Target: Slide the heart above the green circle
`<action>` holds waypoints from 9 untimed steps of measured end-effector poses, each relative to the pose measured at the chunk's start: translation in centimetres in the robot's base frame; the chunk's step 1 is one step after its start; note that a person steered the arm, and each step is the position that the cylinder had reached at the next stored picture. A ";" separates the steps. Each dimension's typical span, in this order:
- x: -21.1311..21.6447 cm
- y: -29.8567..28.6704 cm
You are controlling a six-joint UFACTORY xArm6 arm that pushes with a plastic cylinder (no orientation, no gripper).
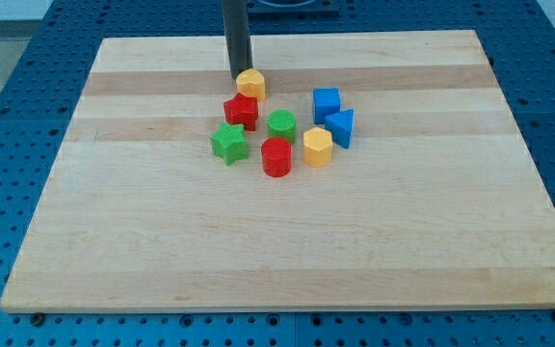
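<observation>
The yellow heart (pixel 251 83) lies near the view's top centre of the wooden board (pixel 114 241). The green circle (pixel 281 124) sits below and to the right of it. My tip (pixel 237 76) stands right at the heart's upper left edge, touching or nearly touching it. The rod rises straight up out of the view's top.
A red star (pixel 241 111) lies just below the heart. A green star (pixel 228 143), a red cylinder (pixel 277 157) and a yellow hexagon (pixel 318 147) lie lower. A blue cube (pixel 327 103) and a blue triangle (pixel 341 127) lie to the right.
</observation>
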State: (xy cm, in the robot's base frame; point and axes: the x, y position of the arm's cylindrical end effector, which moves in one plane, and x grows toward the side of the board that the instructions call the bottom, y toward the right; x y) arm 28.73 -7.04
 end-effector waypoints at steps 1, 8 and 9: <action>0.6 -1.2; 2.6 1.9; 2.6 3.3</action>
State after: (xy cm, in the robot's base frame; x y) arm 31.29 -3.71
